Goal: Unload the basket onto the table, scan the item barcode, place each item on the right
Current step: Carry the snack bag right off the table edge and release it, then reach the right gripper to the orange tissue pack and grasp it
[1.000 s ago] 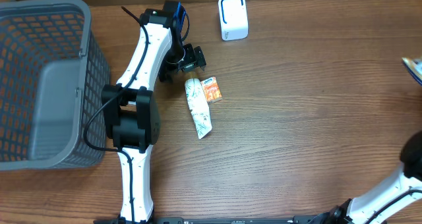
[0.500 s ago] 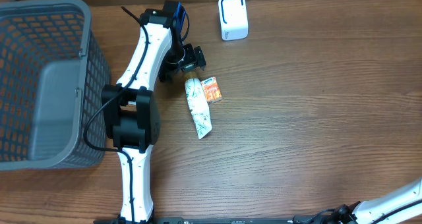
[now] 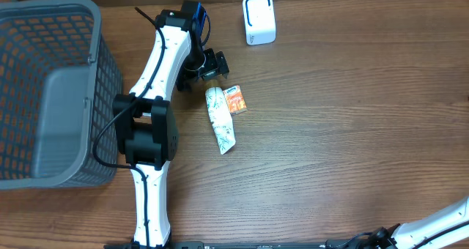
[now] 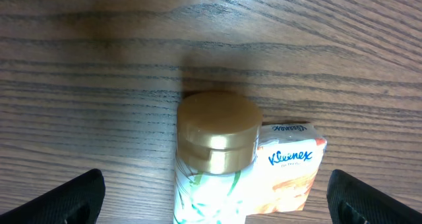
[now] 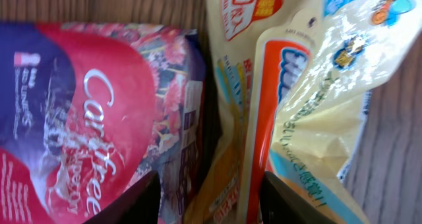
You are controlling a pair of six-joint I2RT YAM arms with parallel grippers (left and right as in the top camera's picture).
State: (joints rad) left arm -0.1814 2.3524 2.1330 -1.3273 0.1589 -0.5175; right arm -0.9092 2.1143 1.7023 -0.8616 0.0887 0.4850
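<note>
From above, the scan looks barely begun. The bottle (image 3: 220, 121) lies flat about halfway down the view, left of middle, with a tissue pack (image 3: 235, 100) touching its side. The scanner (image 3: 259, 19) stands at the far edge, apart from both. The basket (image 3: 44, 95) fills the left edge, and the right half is open wood.

Through the left wrist camera, the left fingers (image 4: 69, 199) are spread wide to either side of the bottle's gold cap (image 4: 217, 128), gripping nothing. Grasping, lifting and presenting the barcode are all left to do, and the tissue pack crowds one side.

Through the right wrist camera, the right fingers (image 5: 132, 204) stand apart over a red packet (image 5: 86, 118) and a yellow pouch (image 5: 316, 85), apparently holding neither.
</note>
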